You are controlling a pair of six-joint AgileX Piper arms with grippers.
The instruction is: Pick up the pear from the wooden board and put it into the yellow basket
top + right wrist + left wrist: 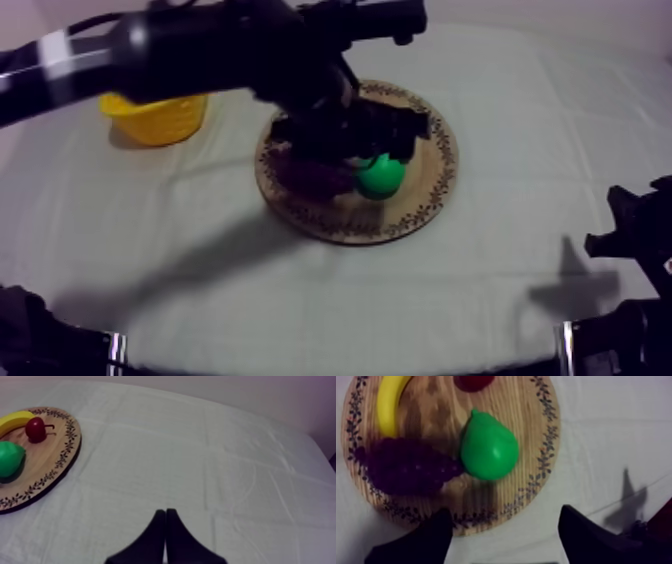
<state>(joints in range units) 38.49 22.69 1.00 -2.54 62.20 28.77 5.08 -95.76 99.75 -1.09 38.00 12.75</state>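
The right gripper (165, 513) rests at the near right of the table (210, 461), its fingers pressed together into a wedge with nothing between them. It is well apart from the work.

The left gripper (505, 513) hangs over the near rim of the board (531, 436). Its fingers are spread wide and hold nothing. The pear (488, 446) lies on its side on the board just beyond them, roughly in line with the gap, with its narrow end pointing far. The grapes (406, 466) sit just left of it, close enough that I cannot tell whether they touch. Farther back are the banana (388, 401) and the small red fruit (472, 381). The basket (155, 115) stands at the far left, well apart from the board.

The main risk, as I judge it, is the left finger. It lines up with the right end of the grapes, so on the way down it could land on them, shove them, or pinch them in with the pear. The pear looks smooth and rounded, so an off-centre squeeze could squirt it out and send it rolling toward the rim. A weak hold could also drop it on the long carry to the basket.

The left wrist view gives the gap between the fingers and how close the pear and grapes are, which the arm covers from above. The top view supplies the basket's place. The right wrist view shows the pear from the side, sitting flat on the wood.
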